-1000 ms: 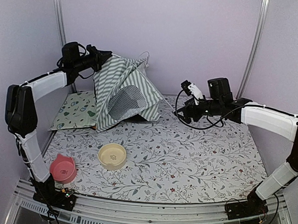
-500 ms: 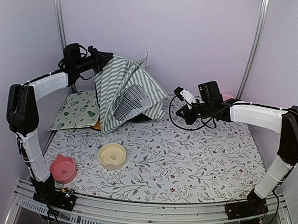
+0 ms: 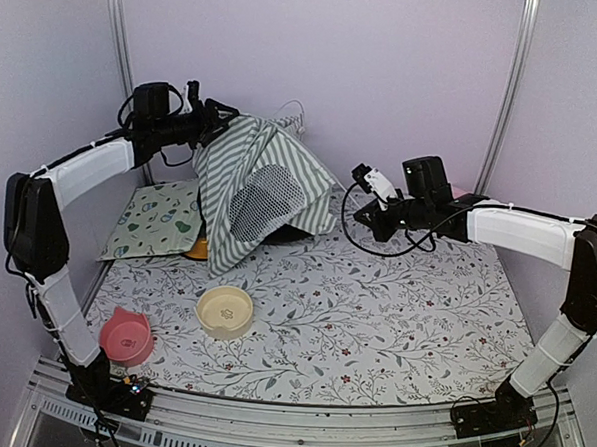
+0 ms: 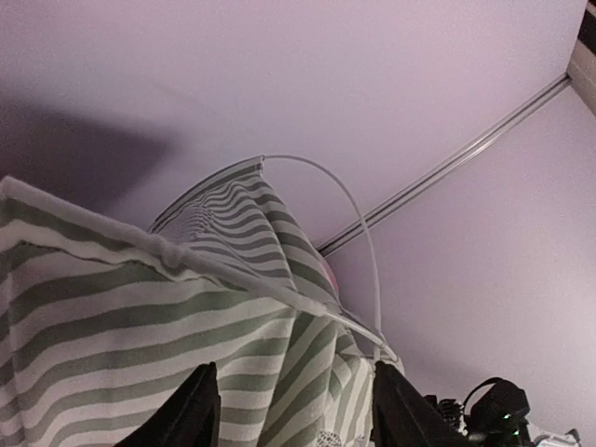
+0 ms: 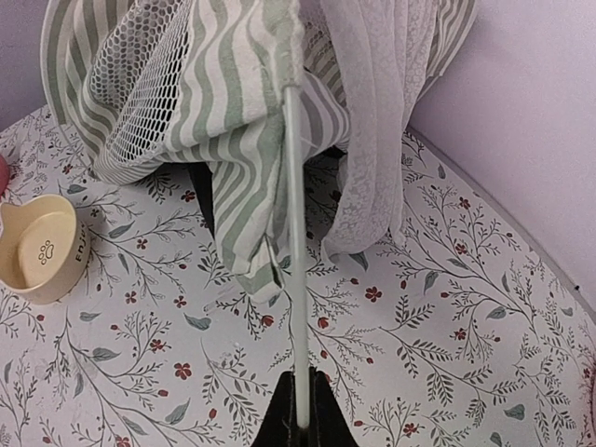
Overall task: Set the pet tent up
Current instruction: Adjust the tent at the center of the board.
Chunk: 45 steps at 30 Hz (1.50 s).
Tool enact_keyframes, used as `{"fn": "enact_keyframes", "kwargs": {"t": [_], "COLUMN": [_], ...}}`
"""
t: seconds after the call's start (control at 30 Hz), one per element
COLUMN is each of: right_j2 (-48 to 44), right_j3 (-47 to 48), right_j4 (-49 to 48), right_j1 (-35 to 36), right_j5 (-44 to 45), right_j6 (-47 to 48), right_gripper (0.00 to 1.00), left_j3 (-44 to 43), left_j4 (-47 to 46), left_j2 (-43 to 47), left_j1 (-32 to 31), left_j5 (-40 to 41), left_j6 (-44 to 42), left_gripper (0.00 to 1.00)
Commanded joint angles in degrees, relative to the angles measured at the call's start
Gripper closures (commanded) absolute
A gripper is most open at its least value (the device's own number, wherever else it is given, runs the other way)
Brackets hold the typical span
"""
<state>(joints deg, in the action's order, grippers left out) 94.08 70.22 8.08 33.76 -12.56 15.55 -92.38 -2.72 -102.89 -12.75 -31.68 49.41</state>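
Since a second ago: got the pet tent (image 3: 260, 186) tipped further right and forward, at the back left of the table (image 3: 394, 319), just beside the printed mat (image 3: 148, 221). Seeing the left pincer (image 4: 296, 371) spread apart now, up at the tent's top, with striped cloth behind the fingers; can't tell if touching. Seeing the right pincer (image 5: 299, 384) moved in closer and pinched tight on a thin white pole (image 5: 293, 233) of the tent. Only catching that pinch from the right wrist view; way too small from overhead. Seeing the tent's peak and wall from the left wrist view. Also spotting an orange bit (image 3: 198, 247) under the tent's edge, no clue what.
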Motion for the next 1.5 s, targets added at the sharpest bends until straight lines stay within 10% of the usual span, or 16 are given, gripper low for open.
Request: {"fn": "enact_keyframes", "kwargs": {"t": [0.0, 0.67, 0.97, 1.47], "right_j2": [-2.2, -1.6, 2.3, 17.0], "right_j3": [2.4, 6.3, 13.7, 38.4], "right_j4": [-1.2, 2.4, 5.7, 12.2], "right_j1": [0.5, 1.4, 1.4, 3.4], "right_j5": [0.0, -0.3, -1.3, -3.7], "right_j6": [0.3, 2.8, 4.8, 8.0], "right_gripper": [1.0, 1.0, 1.0, 1.0], "left_j3": [-0.4, -18.3, -23.0, -24.5], "left_j4": [8.6, 27.0, 32.8, 34.5], "left_j2": [5.8, -3.8, -5.8, -7.7], "left_j1": [-5.5, -18.4, -19.3, -22.7], "left_j5": [7.7, 37.1, 23.1, 6.9], "left_j6": [-20.8, -49.6, -52.7, -52.5], "left_gripper": [0.43, 0.7, 0.99, 1.0]}}
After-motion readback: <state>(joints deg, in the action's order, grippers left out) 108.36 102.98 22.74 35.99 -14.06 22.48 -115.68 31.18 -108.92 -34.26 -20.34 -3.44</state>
